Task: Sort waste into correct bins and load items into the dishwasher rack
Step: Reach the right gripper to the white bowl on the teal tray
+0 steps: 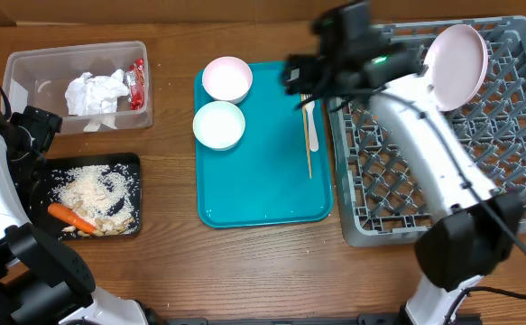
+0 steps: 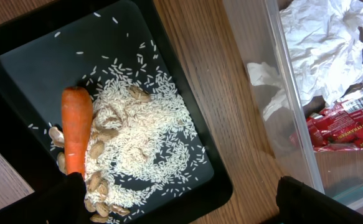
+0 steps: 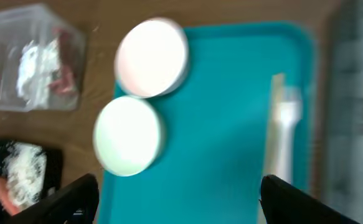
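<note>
A pink plate (image 1: 456, 63) stands on edge in the grey dishwasher rack (image 1: 515, 194). A pale pink bowl, a white bowl (image 1: 227, 78) (image 1: 219, 124), a white fork (image 1: 311, 125) and a thin wooden stick (image 1: 309, 158) lie on the teal tray (image 1: 272, 199). The clear tub (image 1: 28, 68) holds a crumpled napkin (image 1: 96, 92) and red wrapper (image 1: 136, 83). The black tray (image 1: 129, 162) holds rice (image 1: 96, 188) and an orange carrot (image 1: 69, 216). My right gripper (image 3: 180, 202) is open and empty above the teal tray, near the fork (image 3: 284, 134). My left gripper (image 2: 181, 205) is open and empty over the black tray's (image 2: 19, 74) edge.
The wooden table (image 1: 172, 262) carries everything. The rack fills the right side, the teal tray the middle, the two bins the left. My right arm (image 1: 425, 135) crosses the rack's left edge. The right wrist view is blurred. No cup shows.
</note>
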### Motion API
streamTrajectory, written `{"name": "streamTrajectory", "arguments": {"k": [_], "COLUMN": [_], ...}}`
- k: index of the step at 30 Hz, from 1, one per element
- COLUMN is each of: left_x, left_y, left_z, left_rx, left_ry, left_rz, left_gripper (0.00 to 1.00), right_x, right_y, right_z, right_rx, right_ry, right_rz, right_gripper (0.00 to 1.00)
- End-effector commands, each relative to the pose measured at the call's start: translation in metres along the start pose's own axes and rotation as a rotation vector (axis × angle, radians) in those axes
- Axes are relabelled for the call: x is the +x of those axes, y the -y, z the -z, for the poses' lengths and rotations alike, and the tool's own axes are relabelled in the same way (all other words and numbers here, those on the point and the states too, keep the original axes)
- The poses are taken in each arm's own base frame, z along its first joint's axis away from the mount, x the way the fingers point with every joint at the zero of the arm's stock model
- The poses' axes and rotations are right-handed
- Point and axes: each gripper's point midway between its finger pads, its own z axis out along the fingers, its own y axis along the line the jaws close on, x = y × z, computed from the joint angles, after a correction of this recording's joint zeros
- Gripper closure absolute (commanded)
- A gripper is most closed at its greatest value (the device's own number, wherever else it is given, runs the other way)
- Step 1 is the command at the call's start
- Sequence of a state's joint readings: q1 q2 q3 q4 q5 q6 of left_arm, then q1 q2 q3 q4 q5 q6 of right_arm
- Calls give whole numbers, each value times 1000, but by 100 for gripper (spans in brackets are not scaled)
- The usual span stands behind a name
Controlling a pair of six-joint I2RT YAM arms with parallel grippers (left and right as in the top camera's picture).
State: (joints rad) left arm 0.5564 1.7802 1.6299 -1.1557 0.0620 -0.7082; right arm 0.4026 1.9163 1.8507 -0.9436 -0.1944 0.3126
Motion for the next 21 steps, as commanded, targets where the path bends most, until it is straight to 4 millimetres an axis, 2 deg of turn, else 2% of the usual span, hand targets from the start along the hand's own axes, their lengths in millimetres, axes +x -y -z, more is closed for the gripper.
{"name": "streamTrajectory", "arguments": {"k": [1, 2, 3, 5, 8, 13, 17, 21], "left_x": [-4, -4, -4, -4, -4, -4, -4, -4], "left_y": [3, 3, 3, 3, 3, 3, 3, 3], "left_z": [14, 14, 14, 14, 14, 14, 14, 14], "left_rx": [18, 18, 18, 18, 18, 18, 18, 18], "left_ry": [41, 41, 41, 41, 41, 41, 41, 41], "left_rz": [13, 13, 13, 13, 13, 13, 13, 13], "left_gripper": [0, 0, 0, 0, 0, 0, 0, 0], "right_x": [24, 31, 46, 68, 86, 97, 98, 105], "right_y": [-14, -20, -31, -49, -90, -124, -128, -111], "right_z": [-52, -63, -83, -104, -111, -117, -129, -155], "right_rx": [72, 70, 67, 58, 15, 23, 25, 50], "right_ry": [-49, -66, -100, -144, -128, -62, -45, -80], "right_rz": [-89, -88, -73, -5, 314, 555, 571, 565], "right_gripper": [16, 18, 20, 21, 20, 20, 24, 24]}}
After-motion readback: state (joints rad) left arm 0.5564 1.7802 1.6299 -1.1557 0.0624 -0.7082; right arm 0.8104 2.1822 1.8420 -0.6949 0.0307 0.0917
